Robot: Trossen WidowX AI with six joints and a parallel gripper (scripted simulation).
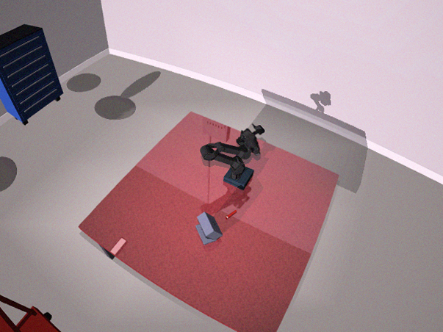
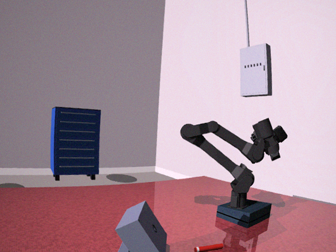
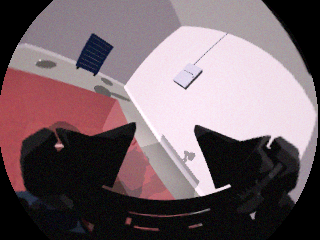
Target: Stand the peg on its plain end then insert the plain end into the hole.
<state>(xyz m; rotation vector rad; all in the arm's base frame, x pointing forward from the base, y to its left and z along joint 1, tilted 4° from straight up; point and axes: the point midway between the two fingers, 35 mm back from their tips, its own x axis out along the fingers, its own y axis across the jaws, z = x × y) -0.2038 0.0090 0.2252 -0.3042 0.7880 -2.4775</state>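
The red peg lies flat on the red table, between the sloped panel and the robot base. Its white-banded end points toward the panel side. The grey-blue sloped panel stands on its foot beside the peg. In the exterior view its face shows one dark round hole, facing the robot side. My gripper is open and empty, its two black fingers wide apart. It is raised high behind the base, far from peg and panel, and faces the pale wall.
The arm is folded above its dark blue base. A pale pink block lies at the table's far left edge in the top view. A blue drawer cabinet stands beyond the table.
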